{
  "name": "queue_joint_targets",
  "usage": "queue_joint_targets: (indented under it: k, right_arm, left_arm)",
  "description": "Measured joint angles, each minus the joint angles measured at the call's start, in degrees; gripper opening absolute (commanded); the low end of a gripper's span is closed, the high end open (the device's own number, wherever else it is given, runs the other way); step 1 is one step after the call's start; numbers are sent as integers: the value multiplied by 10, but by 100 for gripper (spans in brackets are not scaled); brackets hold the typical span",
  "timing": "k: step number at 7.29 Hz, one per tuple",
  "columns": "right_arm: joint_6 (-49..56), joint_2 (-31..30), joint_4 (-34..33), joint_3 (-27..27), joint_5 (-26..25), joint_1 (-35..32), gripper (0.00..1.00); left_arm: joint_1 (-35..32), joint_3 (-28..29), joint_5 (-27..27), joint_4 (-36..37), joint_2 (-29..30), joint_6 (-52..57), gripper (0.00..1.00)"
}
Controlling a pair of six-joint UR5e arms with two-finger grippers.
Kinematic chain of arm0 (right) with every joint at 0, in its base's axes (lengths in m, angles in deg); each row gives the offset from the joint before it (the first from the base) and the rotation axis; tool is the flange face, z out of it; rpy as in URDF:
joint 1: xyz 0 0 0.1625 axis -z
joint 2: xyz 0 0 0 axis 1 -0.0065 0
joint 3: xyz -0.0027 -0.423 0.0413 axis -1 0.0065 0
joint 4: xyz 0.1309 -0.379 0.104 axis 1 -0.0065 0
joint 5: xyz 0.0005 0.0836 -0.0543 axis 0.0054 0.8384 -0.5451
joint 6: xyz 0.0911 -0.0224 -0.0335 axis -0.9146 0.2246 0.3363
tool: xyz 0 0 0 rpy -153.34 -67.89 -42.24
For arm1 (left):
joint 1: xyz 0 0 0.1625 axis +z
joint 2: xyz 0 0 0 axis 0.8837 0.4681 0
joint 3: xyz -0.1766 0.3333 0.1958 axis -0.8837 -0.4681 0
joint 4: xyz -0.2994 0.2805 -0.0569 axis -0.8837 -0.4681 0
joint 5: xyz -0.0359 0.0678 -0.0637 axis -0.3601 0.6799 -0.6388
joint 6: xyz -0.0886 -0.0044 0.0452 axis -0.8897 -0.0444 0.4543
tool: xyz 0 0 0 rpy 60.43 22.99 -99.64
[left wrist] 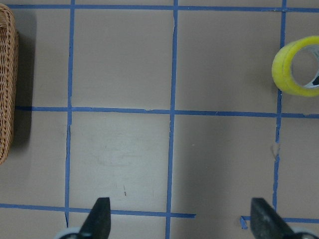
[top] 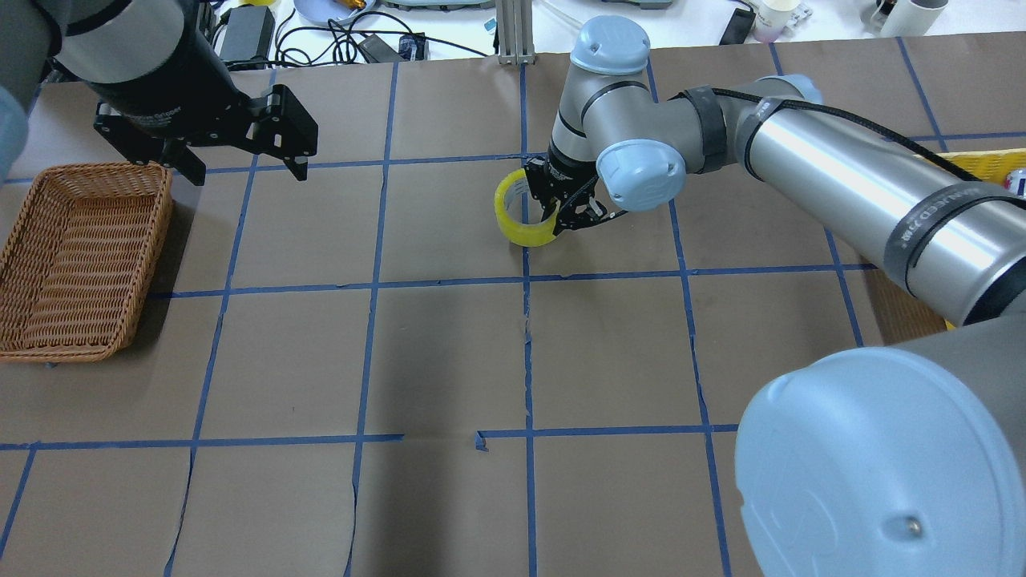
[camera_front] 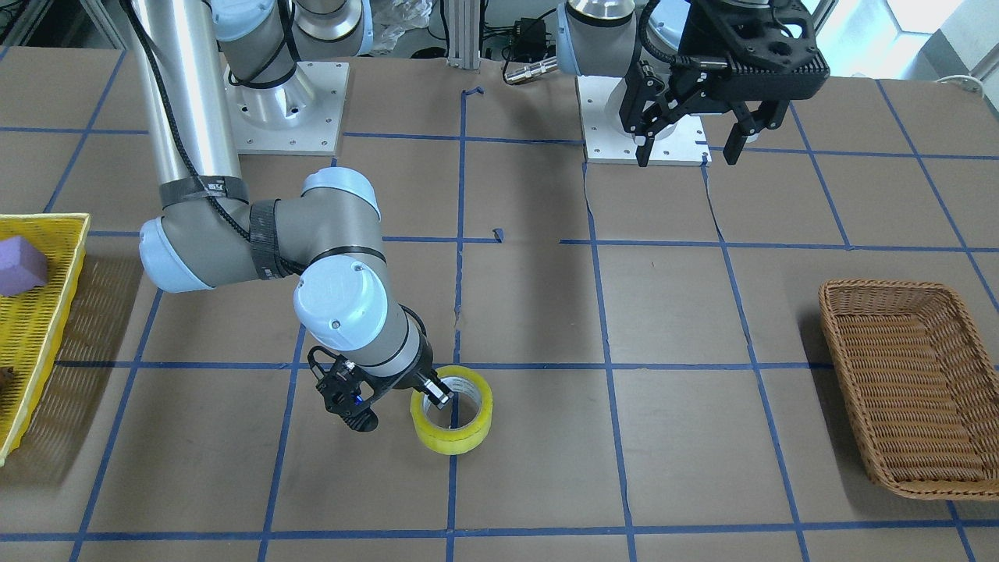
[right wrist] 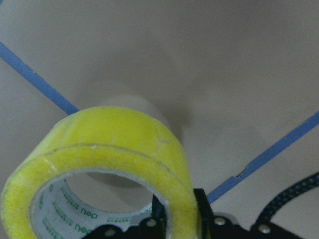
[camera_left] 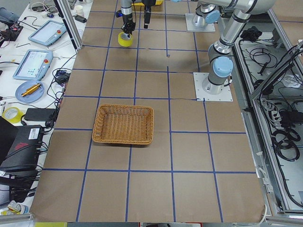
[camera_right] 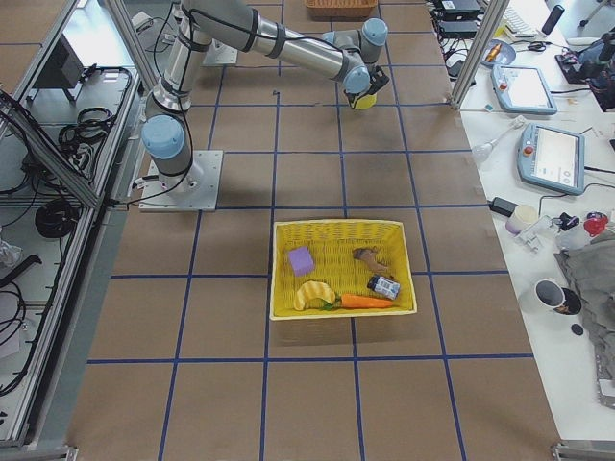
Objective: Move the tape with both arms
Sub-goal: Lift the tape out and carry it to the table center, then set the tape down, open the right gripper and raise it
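The tape [camera_front: 460, 437] is a yellow roll with a white core, near the table's middle by a blue grid line. My right gripper [camera_front: 437, 390] is shut on its wall, one finger inside the core and one outside. The roll hangs tilted, low over the paper. It also shows in the overhead view [top: 513, 228], the right wrist view [right wrist: 109, 139] and the left wrist view [left wrist: 284, 74]. My left gripper [camera_front: 687, 154] is open and empty, high above the table beside the wicker basket [top: 80, 264]. Its fingertips [left wrist: 102, 219] show spread wide apart.
The wicker basket [camera_front: 913, 390] sits on my left side, holding nothing I can see. A yellow basket [camera_front: 39, 312] on my right side holds a purple foam block [camera_front: 19, 265] and other items. Blue tape lines grid the brown paper.
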Motion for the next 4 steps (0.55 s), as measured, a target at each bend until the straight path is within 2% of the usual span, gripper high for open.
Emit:
queue_joint_targets:
  k: [1,2,3,4]
  right_arm:
    - [-3,2,-1,-10,5,0,21]
    - [-3,3,-4,-19,6,0,94]
    - [-4,2,-5,-24,6,0,100]
    - [-5,-2,-4,-25,6,-1,100]
  left_arm:
    - [0,0,0,0,0,0,100]
    - [0,0,1,0,0,0,100]
    - [0,0,1,0,0,0,100]
    - [0,0,1,0,0,0,100]
